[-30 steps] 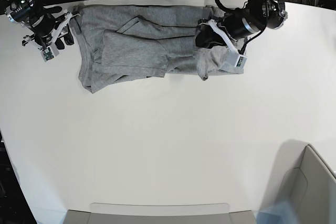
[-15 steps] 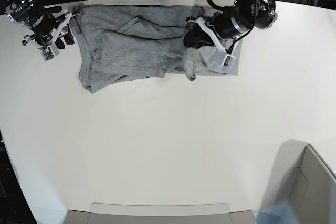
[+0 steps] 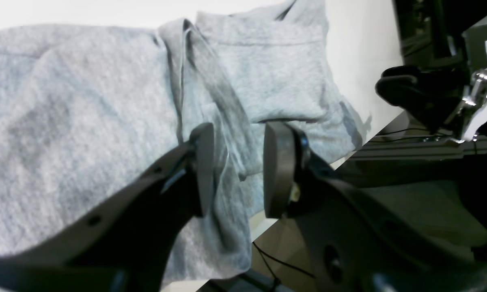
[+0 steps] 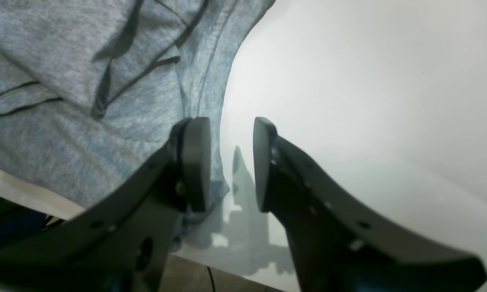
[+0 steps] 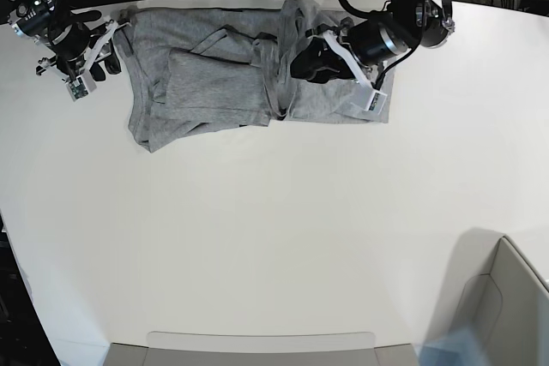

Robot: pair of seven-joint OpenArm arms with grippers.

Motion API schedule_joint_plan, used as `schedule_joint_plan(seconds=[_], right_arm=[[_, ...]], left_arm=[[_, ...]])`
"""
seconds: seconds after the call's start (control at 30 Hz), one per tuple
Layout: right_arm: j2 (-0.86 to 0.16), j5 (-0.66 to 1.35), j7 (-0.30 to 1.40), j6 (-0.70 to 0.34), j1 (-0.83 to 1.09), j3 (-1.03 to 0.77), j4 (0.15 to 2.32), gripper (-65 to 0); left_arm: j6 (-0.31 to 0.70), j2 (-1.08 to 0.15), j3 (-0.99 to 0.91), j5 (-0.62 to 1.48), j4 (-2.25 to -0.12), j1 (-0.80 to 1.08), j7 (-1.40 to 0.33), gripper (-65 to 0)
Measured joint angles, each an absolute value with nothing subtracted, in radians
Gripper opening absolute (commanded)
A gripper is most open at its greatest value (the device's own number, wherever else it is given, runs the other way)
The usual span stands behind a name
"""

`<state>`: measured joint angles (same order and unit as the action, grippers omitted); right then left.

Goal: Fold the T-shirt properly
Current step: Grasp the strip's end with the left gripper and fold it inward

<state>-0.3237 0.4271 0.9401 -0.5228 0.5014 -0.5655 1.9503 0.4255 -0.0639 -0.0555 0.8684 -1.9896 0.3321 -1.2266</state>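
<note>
The heather-grey cotton T-shirt (image 5: 223,75) lies crumpled along the top edge of the white table (image 5: 274,237). At upper right, the left gripper (image 3: 237,170) hangs spread over a raised fold. At upper left, the right gripper (image 4: 231,164) stands spread beside the shirt's edge, pinching nothing.

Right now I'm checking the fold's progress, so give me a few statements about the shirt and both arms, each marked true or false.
1. The T-shirt lies on the white table. True.
2. The left gripper is over bare table. False: grey cloth lies between its parted fingers.
3. The right gripper is at the shirt's edge, open. True.
4. Black lettering shows on the shirt. False: only plain grey shows.
</note>
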Motion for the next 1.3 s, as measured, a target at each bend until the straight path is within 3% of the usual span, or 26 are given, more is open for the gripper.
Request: schedule_joint_plan(seconds=[0.13, 0.33, 0.77, 1.2, 1.3], right_arm=[[-0.325, 0.427, 0.939, -0.523, 0.502, -0.566, 1.950, -46.7], [-0.327, 0.427, 0.939, -0.523, 0.501, -0.567, 1.950, -46.7], [-0.274, 0.430, 0.939, -0.523, 0.437, -0.573, 1.950, -46.7], [-0.259, 0.432, 0.938, -0.523, 0.429, -0.574, 1.943, -46.7], [-0.260, 0.519, 0.930, -0.522, 0.408, -0.580, 1.880, -46.7]], left_arm=[[0.423, -0.056, -0.163, 0.868, -1.989, 0.332, -1.226, -48.2], [0.420, -0.070, -0.263, 0.861, -1.889, 0.332, -1.230, -65.0], [0.419, -0.102, 0.076, 0.866, -1.768, 0.320, -1.169, -65.0], [0.422, -0.182, 0.262, 0.867, -1.732, 0.195, -1.168, -65.0], [0.422, -0.197, 0.255, 0.869, -1.734, 0.181, -1.169, -65.0]])
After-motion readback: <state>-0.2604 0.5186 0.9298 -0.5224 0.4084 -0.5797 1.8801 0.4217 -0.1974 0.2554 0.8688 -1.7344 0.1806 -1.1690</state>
